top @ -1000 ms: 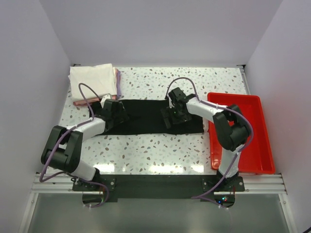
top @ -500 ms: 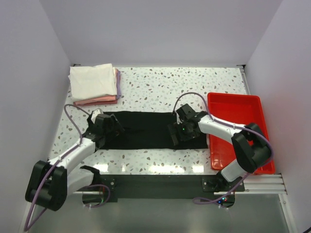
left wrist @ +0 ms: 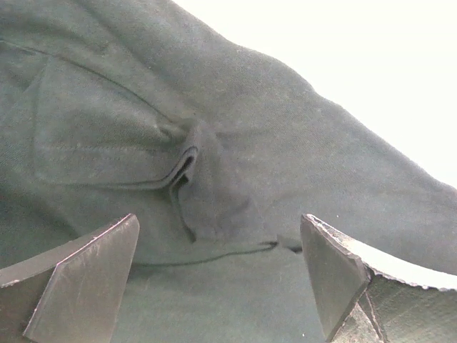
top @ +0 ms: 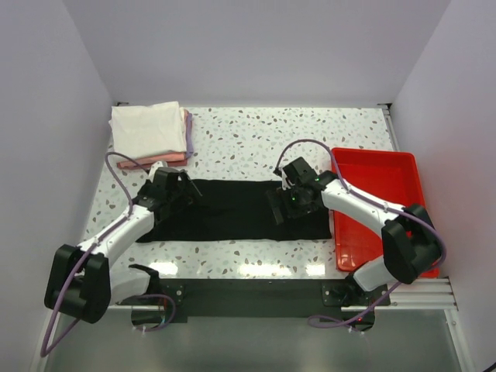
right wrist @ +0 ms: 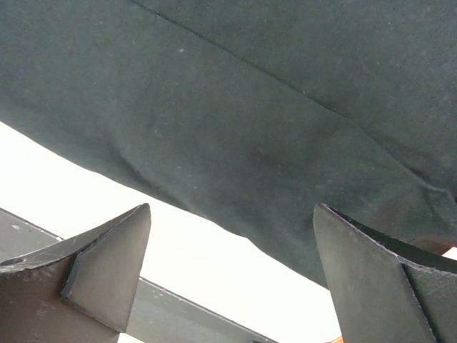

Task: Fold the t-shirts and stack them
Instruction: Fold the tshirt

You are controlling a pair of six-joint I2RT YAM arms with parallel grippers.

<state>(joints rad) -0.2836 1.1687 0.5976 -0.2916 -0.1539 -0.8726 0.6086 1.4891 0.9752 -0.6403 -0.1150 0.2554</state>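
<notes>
- Left fingers (top: 184, 189): spread wide, gripping nothing. They are over the left end of the black t-shirt (top: 232, 209), pointing toward its middle.
- Left wrist view: both fingers (left wrist: 78, 279) frame the lower corners with a broad gap between them. In that gap lies black cloth with a stitched hem and a small raised pucker. No cloth is pinched. Whether the tips touch the cloth cannot be told.
- Right fingers (top: 280, 211): also spread wide, gripping nothing. They are over the right part of the black t-shirt, toward its near edge.
- Right wrist view: the two fingers (right wrist: 100, 264) stand well apart. Between them are flat black cloth, one seam line, the cloth's near edge and a bright strip of tabletop (right wrist: 193, 264). Contact with the cloth cannot be confirmed.
- Black t-shirt: lies flat on the tabletop (top: 256, 132) as a long band running left to right across the middle. Its right end is just beside the left wall of the red tray (top: 339, 203).
- Folded stack (top: 147, 132): sits at the far left corner of the tabletop, white piece on top, pink and lavender edges showing beneath on its right and near sides. It is apart from the black t-shirt.
- Red tray: sits along the right side of the tabletop, and the right arm crosses over its middle and near right part.
</notes>
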